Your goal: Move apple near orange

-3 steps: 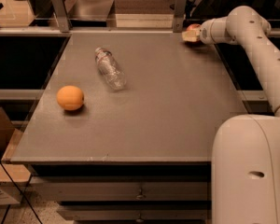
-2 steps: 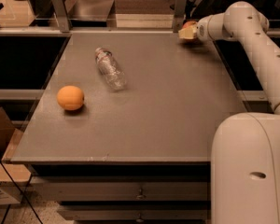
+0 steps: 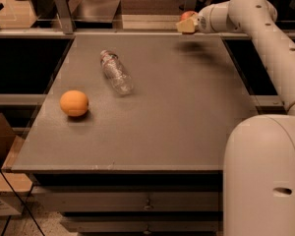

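In the camera view, we see the gripper [image 3: 187, 23] at the upper right of the frame, reaching in from the white arm [image 3: 265, 28] over the far edge of the table [image 3: 177, 122]. It is clamped on the apple [image 3: 189, 15], whose red top shows just above the pale finger. A soft shadow [image 3: 191, 46] on the tabletop below tells us that the fruit hangs clear of the surface rather than resting on it. We judge it is held this high so that it can be carried across without dragging.

The orange [image 3: 74, 103] sits at the left of the frame, near the table's left edge and well apart from the apple. We take it that the step in hand is the carry toward the lower left.

The bottle [image 3: 116, 73], clear plastic, lies on its side between the two fruits, closer to the orange, with its cap end pointing toward the upper left. It looks empty to us, though we cannot be sure. Lying across the straight path, it can roll if nudged, so we would expect a path that passes over or around it.

Under the tabletop, at the bottom of the frame, we see shut drawers [image 3: 147, 200]; their contents are hidden.
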Robot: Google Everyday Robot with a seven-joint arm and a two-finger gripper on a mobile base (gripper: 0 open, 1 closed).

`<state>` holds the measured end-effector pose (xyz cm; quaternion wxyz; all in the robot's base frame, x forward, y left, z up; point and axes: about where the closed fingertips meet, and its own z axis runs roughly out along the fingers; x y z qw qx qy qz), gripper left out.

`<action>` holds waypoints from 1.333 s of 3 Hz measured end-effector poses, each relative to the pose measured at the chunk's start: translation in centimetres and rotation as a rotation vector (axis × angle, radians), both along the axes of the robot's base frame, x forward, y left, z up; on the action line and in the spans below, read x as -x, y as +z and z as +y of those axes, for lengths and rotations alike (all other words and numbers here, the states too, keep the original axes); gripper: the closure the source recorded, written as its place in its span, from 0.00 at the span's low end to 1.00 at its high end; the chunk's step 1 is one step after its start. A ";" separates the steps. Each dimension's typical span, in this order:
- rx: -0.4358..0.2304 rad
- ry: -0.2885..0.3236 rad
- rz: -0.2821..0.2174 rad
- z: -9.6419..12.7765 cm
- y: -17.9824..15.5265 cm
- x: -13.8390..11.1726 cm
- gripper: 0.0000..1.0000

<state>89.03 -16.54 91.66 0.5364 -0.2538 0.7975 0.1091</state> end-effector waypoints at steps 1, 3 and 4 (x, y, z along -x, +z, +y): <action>0.036 0.069 -0.005 1.6 -0.1 1.1 1.00; 0.094 0.382 -0.076 8.1 1.4 9.7 1.00; 0.113 0.574 -0.103 12.1 1.4 15.1 1.00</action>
